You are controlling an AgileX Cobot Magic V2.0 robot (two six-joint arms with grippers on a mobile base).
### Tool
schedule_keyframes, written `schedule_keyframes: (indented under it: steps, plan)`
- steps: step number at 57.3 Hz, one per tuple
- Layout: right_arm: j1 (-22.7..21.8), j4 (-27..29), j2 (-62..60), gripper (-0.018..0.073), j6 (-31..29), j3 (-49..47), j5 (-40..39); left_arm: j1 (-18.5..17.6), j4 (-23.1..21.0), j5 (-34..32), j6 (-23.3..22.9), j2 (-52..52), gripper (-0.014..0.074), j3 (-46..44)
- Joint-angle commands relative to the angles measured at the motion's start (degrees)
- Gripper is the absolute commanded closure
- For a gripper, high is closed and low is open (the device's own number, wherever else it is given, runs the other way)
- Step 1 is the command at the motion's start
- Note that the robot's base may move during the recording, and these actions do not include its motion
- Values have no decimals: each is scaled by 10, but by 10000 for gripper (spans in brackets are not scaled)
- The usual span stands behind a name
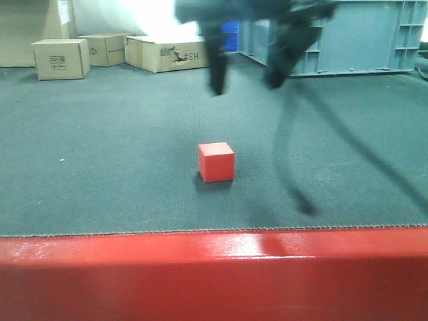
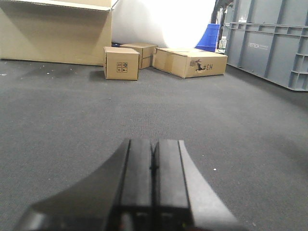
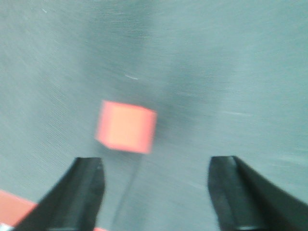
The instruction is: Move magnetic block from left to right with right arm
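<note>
The magnetic block (image 1: 216, 162) sits alone on the dark grey carpet (image 1: 100, 147), close to the middle of the front view and a little toward 6 o'clock, just beyond the glossy red edge (image 1: 214, 274) that runs across the bottom of that view. Nothing touches it; a faint shadow lies under its near side. Above and behind it, toward 12 o'clock, the right gripper (image 1: 246, 83) hangs in the air, blurred, with its 2 dark fingers spread well apart and empty, and its shadow falls on the carpet at about 3 o'clock from the block. In the right wrist view the block (image 3: 126, 126) shows as a blurred red square between and beyond the 2 fingertips (image 3: 86, 192), nearer the one at 8 o'clock than the one at 4 o'clock, with clear carpet between block and fingers. The left gripper (image 2: 154, 168) is held well above the carpet with its 2 fingers pressed together and nothing between them. At 11 o'clock in the front view stand 3 cardboard boxes (image 1: 61, 59), and at 1 o'clock large grey plastic crates (image 1: 361, 37) with a blue bin (image 1: 231, 33) beside them.
</note>
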Motion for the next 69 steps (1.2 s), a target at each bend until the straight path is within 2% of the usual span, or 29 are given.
schedule_keyframes:
  steps: [1,7,15,25,40,48,69]
  plan:
    - [-27,-13,-84,187,-21,51,-58,-2,-3,-52,1,-5,722,5]
    - [-65,-13,-155,356,-22,151,-128,-2,-3,-52,1,-5,722,5]
    - [-119,-13,-251,499,-22,278,-243,-2,-3,-52,1,-5,722,5]
    - [-210,3,-352,498,-24,415,-385,-2,-3,-52,1,-5,722,5]
    - [-327,34,-505,498,-84,591,-544,-2,-3,-52,1,-5,722,5]
    - [-352,34,-586,498,-88,659,-585,-2,-3,-52,1,-5,722,5]
    - [-352,26,-826,498,-88,821,-583,-2,-3,-52,1,-5,722,5]
